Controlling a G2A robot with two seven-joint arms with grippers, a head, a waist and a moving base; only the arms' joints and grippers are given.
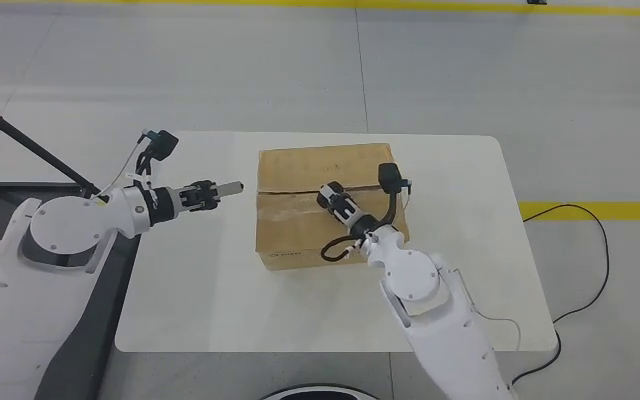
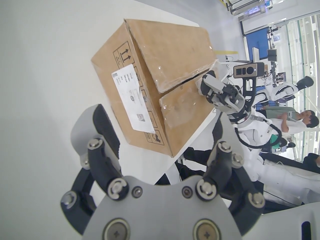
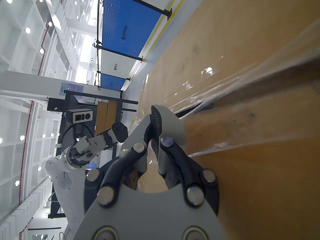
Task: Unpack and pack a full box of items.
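The taped box (image 1: 300, 215) sits on the counter (image 1: 200, 300). The right tool (image 3: 155, 123) is closed at its top seam; the left tool (image 2: 160, 122) hangs open beside it, apart.

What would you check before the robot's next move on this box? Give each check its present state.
1. The box sits fully on the table: ok.
2. The seam is free of tape: not ok, clear tape spans it.
3. The right hand is over the seam on the box top: ok.
4. The right hand grips tape: cannot tell; it is shut.
5. The left hand is open, apart from the box: ok.
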